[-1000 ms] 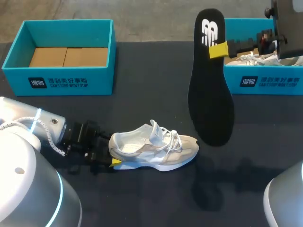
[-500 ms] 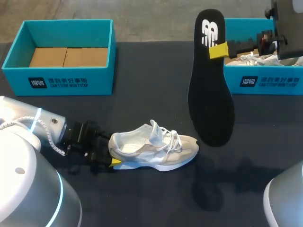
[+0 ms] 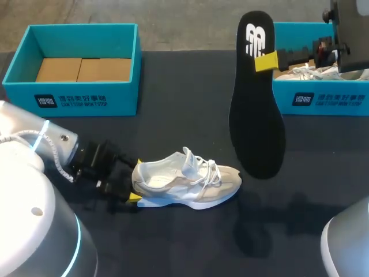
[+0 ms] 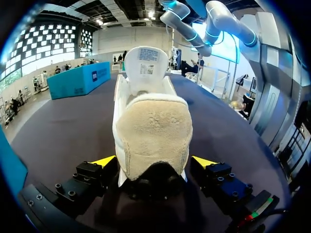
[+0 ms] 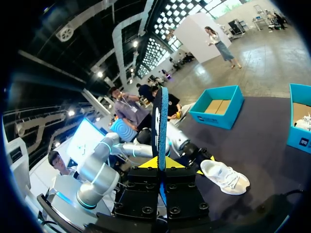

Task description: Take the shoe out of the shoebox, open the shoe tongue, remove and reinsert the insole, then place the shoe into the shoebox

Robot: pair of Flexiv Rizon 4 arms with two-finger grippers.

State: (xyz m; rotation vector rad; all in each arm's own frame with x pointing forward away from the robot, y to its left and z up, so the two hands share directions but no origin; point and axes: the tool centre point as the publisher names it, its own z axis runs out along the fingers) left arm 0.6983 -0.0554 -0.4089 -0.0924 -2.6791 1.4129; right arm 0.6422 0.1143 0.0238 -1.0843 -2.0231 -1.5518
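**Insole in the air, shoe on the worktop**

The right claw (image 3: 264,60) has the black insole (image 3: 256,115) pinched between its yellow tips and holds it high above the right half of the worktop (image 3: 173,86). The insole hangs long end down, its logo end up by the claw. From the right wrist camera the same insole (image 5: 159,116) stands edge-on, a thin dark blade rising straight out of the closed right claw (image 5: 159,162).

Down below, the shoe (image 3: 187,179) sits on its sole near the middle of the worktop, a little toward the near edge. The toe points to the right edge, the tongue is lifted and the laces are loose. The left claw (image 3: 135,182) is at the heel, and here's the close look: the padded heel of the shoe (image 4: 150,126) sits right between the two yellow tips of the left claw (image 4: 153,162). The tips are spread wide, with a sliver of gap at each side, so that claw is open and not gripping.

The empty shoebox (image 3: 69,98) is at the far left corner, brown card lining its floor. The other shoebox (image 3: 323,98) is at the far right corner with a second shoe (image 3: 314,72) inside. Both boxes are well apart from the shoe on the worktop
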